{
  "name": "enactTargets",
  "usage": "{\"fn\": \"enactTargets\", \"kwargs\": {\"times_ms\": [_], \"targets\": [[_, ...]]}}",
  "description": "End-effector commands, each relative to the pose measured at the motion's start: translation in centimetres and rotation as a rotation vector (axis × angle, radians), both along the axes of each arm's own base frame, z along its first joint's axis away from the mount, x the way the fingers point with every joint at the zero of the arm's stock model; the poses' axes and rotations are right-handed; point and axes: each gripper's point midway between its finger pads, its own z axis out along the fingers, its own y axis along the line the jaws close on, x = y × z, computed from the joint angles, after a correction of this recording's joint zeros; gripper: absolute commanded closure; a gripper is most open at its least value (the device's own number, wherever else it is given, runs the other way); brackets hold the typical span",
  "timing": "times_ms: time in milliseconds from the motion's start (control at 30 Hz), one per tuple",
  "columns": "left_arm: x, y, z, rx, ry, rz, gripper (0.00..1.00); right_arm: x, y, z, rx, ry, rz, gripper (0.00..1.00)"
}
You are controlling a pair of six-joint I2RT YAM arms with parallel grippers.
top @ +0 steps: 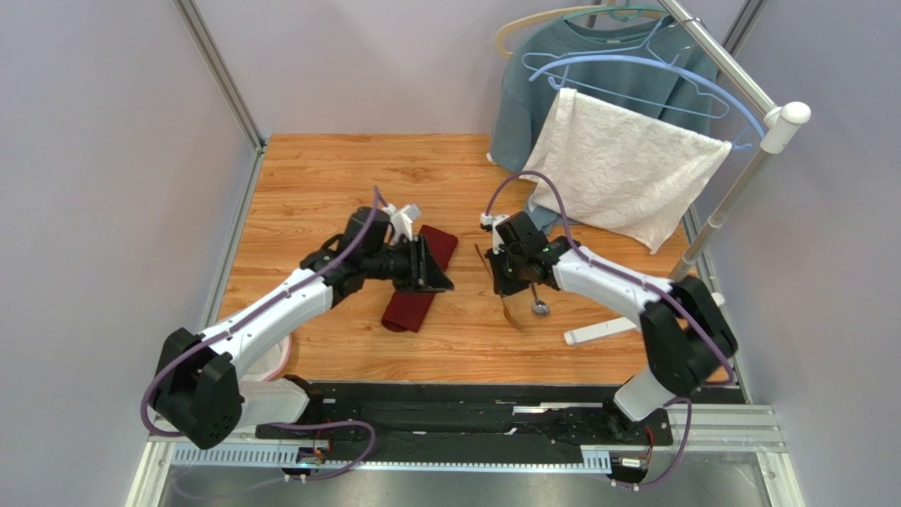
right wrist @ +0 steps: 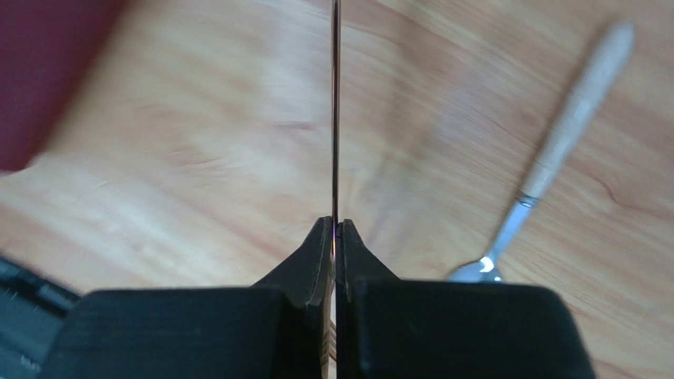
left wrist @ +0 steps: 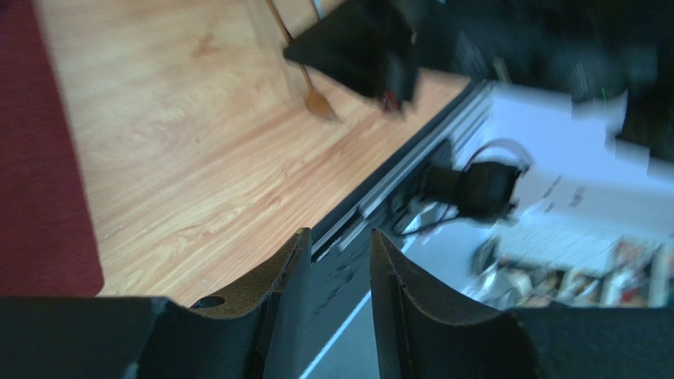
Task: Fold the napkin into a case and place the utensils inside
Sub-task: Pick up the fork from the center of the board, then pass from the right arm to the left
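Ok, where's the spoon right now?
Right wrist view: the spoon lies on the table, right of the right gripper, which grips the fork.

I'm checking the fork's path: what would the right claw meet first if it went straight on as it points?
Probably bare table wood: the right claw, shut on the thin fork, aims at it. The napkin and the spoon lie off to either side. Depth is unclear.

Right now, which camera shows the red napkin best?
The top camera: the folded maroon napkin shows nearly whole, the left hand covering its middle. The left wrist view catches only one edge; the right wrist view, a blurred corner.
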Motion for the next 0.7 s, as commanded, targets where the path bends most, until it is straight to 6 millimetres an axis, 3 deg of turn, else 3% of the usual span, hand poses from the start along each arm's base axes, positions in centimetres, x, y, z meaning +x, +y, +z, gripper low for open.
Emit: {"fn": "enactTargets", "kwargs": {"times_ms": [0,33,67,100,133,167,267,400,433,467,500,667], "targets": [[0.9,3.2,5.3,-0.165,0.117,0.138,0.59,2.4,5.1,10.7,0.157,-0.457,0.223,1.0],[1.4,4.2,6.6,-0.166,0.072,0.176,0.55,2.7,5.8,11.8,0.169,-0.532,0.259,1.0],[0.3,5.5,7.4,-0.139,0.057,0.191,0.54,1.5,7.1,12.0,0.155,-0.585,0.336,1.0],[0.1,6.2,8.0,-0.132,0.054,0.21,0.52,1.7,6.1,11.4,0.017,-0.691,0.414,1.0],[0.4,7.2,9.0,-0.144,0.051,0.238,0.48,1.6,6.9,13.2,0.01,-0.819,0.451,1.0],[-0.4,7.8,9.3,-0.153,0.092,0.247,0.47,0.4,8.1,14.2,-0.002,-0.921,0.525,1.0],[-2.4,7.9,10.6,-0.247,0.203,0.177,0.44,0.4,8.0,16.1,-0.044,-1.169,0.596,1.0],[-3.9,8.7,10.3,-0.254,0.232,0.188,0.42,0.6,8.1,17.4,-0.245,-1.362,0.674,1.0],[-4.2,8.8,10.9,-0.266,0.175,0.186,0.18,0.3,8.4,18.1,-0.304,-1.424,0.711,1.0],[-4.4,8.9,11.0,-0.269,0.161,0.185,0.05,0.1,8.5,18.6,-0.334,-1.46,0.72,1.0],[-4.6,8.9,10.9,-0.272,0.155,0.176,0.01,-0.1,8.6,19.1,-0.359,-1.486,0.728,1.0],[-4.1,9.9,8.3,-0.134,0.162,0.191,0.01,-1.9,10.6,20.0,-0.438,-1.563,0.85,1.0]]}}
